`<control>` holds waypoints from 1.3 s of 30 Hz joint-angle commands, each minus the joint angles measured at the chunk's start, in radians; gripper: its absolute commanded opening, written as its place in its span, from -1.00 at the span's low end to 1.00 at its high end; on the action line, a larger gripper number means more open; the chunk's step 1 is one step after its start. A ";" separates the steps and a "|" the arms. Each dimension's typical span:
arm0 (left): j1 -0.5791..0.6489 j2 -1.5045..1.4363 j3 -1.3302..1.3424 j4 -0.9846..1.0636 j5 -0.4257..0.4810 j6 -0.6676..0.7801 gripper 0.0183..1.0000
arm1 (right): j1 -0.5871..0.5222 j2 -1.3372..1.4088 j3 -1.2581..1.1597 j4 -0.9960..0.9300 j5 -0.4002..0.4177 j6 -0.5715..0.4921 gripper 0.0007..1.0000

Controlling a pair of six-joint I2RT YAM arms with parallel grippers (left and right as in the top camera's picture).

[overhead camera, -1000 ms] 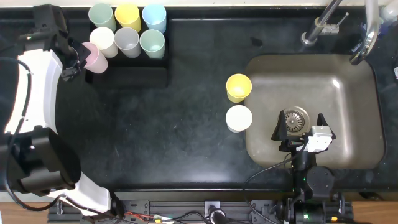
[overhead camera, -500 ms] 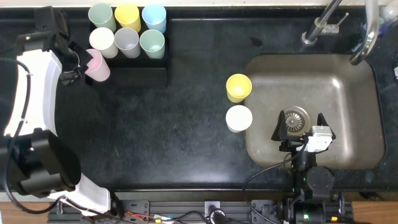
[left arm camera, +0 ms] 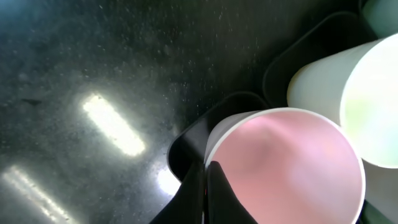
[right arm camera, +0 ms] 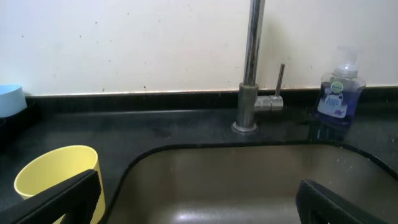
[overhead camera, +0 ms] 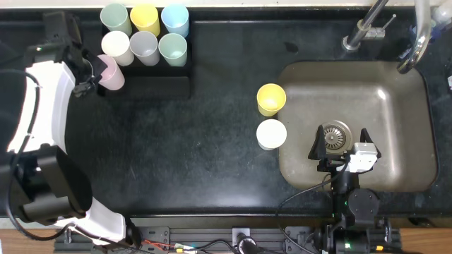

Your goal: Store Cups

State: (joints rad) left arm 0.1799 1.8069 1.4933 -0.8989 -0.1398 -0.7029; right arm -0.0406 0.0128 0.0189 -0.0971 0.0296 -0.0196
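Your left gripper [left arm camera: 205, 182] has its fingers pinched on the rim of the pink cup [left arm camera: 289, 168], one inside the wall and one outside. That hold leaves the cup's base free to go down into the rack [left arm camera: 185, 142]. The cup hangs mouth-up at the rack's near-left corner, just beside the pale cup [left arm camera: 339, 81] already seated there.

The left wrist view gives you what the top view cannot. A dark, unfilled slot opens right under the pink cup, and the cup looks slightly off its centre, so I judge it is not yet seated. From above, the pink cup [overhead camera: 109, 72] merely overlaps the rack's [overhead camera: 159, 86] left edge beside the left gripper [overhead camera: 90, 70], and the slot is hidden.

The top view in turn shows you the count: six cups stand in the rack. A yellow cup [overhead camera: 270, 99] and a white cup [overhead camera: 271, 134] wait well to the rack's right, at the rim of the sink [overhead camera: 395, 77].

Your right gripper [overhead camera: 340, 147] sits farther right again, over the sink. Its fingers are spread wide in its own view [right arm camera: 199, 208], likely parked for the loose yellow cup [right arm camera: 59, 174] just beside it.
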 commanded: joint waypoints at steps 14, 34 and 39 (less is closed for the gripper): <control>-0.006 -0.028 -0.095 0.078 -0.032 -0.069 -0.96 | -0.003 -0.009 -0.010 0.008 -0.007 -0.002 1.00; -0.013 -0.036 -0.095 0.075 -0.034 -0.069 0.50 | -0.003 -0.009 -0.010 0.008 -0.007 -0.003 0.99; -0.013 -0.066 -0.095 0.071 -0.011 -0.068 0.55 | -0.003 -0.009 -0.010 0.008 -0.007 -0.003 1.00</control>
State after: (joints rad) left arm 0.1761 1.7958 1.4040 -0.8227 -0.1574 -0.7677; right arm -0.0402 0.0128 0.0189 -0.0975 0.0292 -0.0196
